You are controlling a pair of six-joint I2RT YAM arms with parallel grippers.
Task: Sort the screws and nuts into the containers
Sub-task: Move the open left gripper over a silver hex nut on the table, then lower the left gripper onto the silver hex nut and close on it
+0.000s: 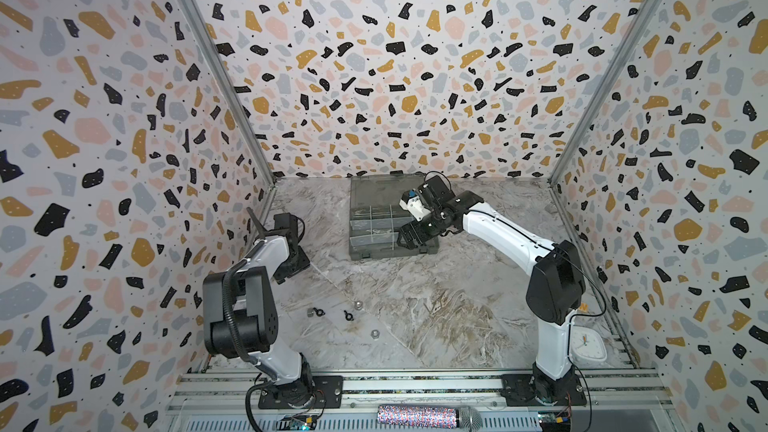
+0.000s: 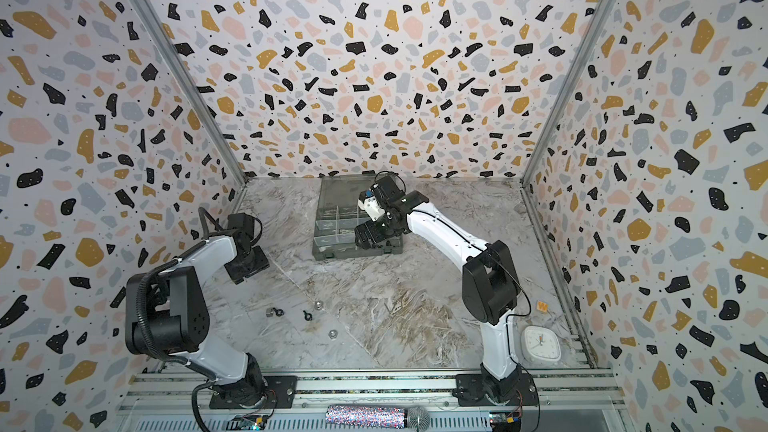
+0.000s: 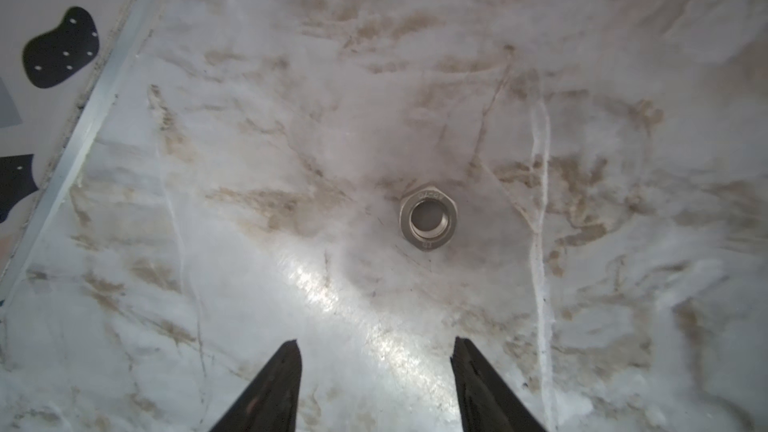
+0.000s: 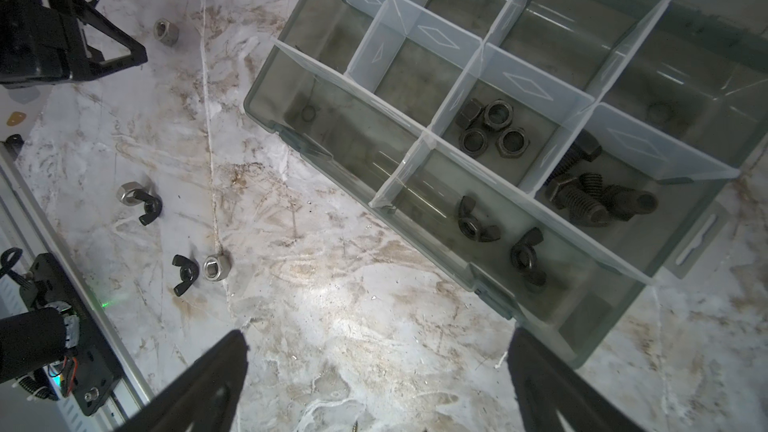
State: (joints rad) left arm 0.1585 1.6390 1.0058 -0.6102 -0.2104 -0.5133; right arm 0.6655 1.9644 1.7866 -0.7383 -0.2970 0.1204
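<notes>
The L gripper hangs low over the marble table nr the left wall. Its two black fingertips stand apart w/ nothing btw them, so it is open and holds nothing. A silver hex nut lies flat on the table, hole up, a little ahead of these tips and not touching them. The R gripper is spread wide and also empty. In both top views it shows over the near right part of the organizer box. In the R wrist view its tips are over bare table, just beside the box's outer wall. The box stands at the far middle of the table w/ its lid folded flat toward the back wall. Inside, in the R wrist view, one compartment has four black hex nuts. The one beside it has the black screws in a small heap, and a long compartment in the outer row has two black wing nuts. Loose pcs lie on the table nr the front left. In a top view there is a small silver nut just beside a loose wing nut, a second wing nut w/ a domed silver nut near it, and a lone hex nut closer to the front rail.
</notes>
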